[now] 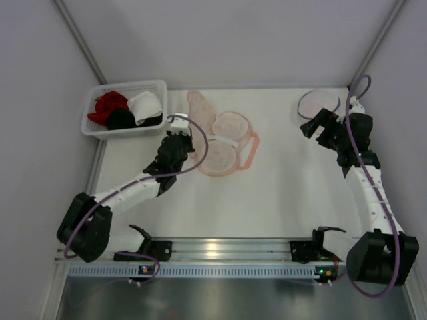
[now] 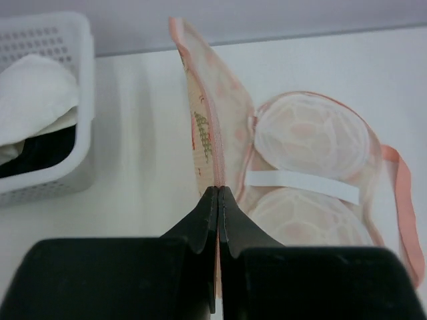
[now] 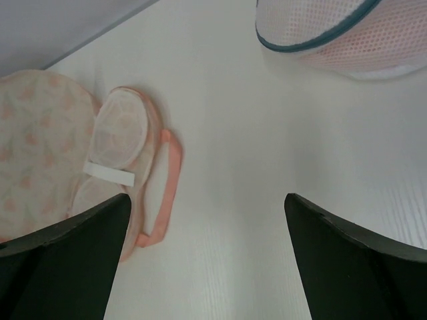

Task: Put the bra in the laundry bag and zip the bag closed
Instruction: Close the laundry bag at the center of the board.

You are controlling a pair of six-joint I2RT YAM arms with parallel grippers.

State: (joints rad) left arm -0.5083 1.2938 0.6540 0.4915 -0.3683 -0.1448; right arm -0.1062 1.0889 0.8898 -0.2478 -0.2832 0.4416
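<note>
Pinches the lid (image 2: 203,100) of the bag (image 3: 40,140) by its pink zip edge with the left gripper (image 2: 218,191), fingers pressed together on the fabric. Holds that lid on edge, close to upright in the left wrist view, right beside the bag's lower half, which lies flat on the table (image 1: 280,193) left of centre. Shows the bra (image 2: 310,137) lying inside the lower half's rim, cups facing up, one cup beyond the other, with a white band (image 2: 300,185) running across between them. Shows the peach loop (image 2: 403,200) flat on the table at the bag's right side. Hangs the right gripper (image 3: 205,200) over bare table toward the far right corner, fingers spread wide, gripping nothing, well apart from the bag. Just beyond it, a mesh bag (image 3: 347,40), white with a dark rim, something pinkish inside. At far left, near the lid, a white basket (image 2: 83,100) with red, black and white garments (image 1: 123,110) piled in it.
</note>
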